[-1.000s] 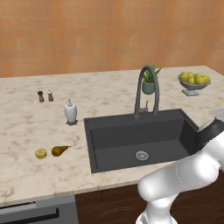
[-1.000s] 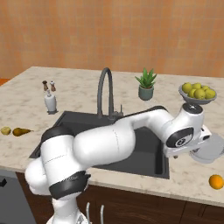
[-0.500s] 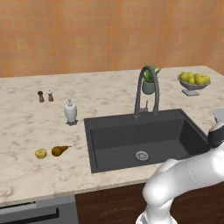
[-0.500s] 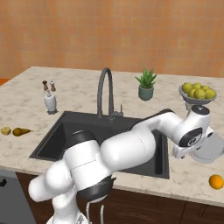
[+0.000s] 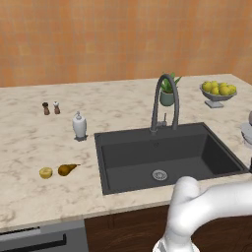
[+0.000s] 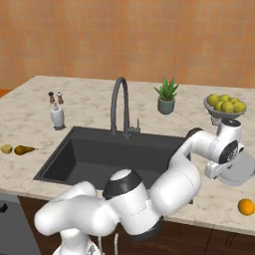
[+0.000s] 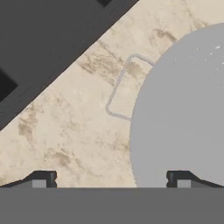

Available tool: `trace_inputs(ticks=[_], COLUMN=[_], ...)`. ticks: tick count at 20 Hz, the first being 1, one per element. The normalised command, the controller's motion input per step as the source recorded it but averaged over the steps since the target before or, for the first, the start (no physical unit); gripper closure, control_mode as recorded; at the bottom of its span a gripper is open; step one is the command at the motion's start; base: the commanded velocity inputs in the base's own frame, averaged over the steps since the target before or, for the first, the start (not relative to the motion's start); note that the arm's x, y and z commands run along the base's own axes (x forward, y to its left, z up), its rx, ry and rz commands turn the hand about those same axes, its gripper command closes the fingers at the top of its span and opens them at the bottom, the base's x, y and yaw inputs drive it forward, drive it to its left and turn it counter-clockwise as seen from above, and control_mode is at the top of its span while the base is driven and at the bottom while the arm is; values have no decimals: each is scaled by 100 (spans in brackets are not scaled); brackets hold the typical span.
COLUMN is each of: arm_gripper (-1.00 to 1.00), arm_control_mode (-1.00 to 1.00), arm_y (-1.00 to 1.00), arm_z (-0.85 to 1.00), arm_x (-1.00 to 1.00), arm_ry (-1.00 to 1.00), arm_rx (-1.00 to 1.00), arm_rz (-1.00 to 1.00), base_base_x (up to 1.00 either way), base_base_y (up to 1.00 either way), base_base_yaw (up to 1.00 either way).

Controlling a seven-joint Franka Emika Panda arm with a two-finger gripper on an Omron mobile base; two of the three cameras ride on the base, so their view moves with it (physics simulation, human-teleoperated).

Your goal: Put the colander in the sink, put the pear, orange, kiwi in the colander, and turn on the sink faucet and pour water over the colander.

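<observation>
My gripper (image 7: 111,180) is open, low over the counter at the left rim of the colander (image 7: 183,109). One fingertip is above the rim and the other above bare counter. The colander's thin wire handle (image 7: 119,89) lies ahead between the fingers. The silvery colander (image 6: 240,170) sits on the counter right of the sink (image 6: 74,167), with the orange (image 6: 246,206) in front of it. The kiwi (image 5: 46,173) and pear (image 5: 67,169) lie side by side left of the sink (image 5: 123,172). The sink faucet (image 5: 164,101) stands behind the basin, with no water running.
A grey footed bowl of lemons (image 6: 225,105) stands behind the colander. A potted plant (image 6: 166,95) is beside the faucet. A soap dispenser (image 5: 79,125) and two small shakers (image 5: 50,108) stand on the left counter. The counter's front edge runs close to the orange.
The arm has swung a little further right and settled over the colander. The jaws stay open and the fruit has not moved.
</observation>
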Motion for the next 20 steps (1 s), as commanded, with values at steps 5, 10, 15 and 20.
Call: trace_inputs(ticks=[5, 10, 15, 20], arm_gripper=[-100, -100, -100, 100], arm_control_mode=[-100, -100, -100, -100], arm_y=[-10, -5, 0, 0], arm_z=[-43, -48, -61, -60], arm_x=[22, 16, 8, 5], arm_ry=[0, 0, 2, 1], arm_rx=[-7, -11, -16, -16], arm_rz=[1, 0, 0, 0], base_base_x=[0, 0, 0, 0], base_base_y=[0, 0, 0, 0], base_base_yaw=[0, 0, 0, 0])
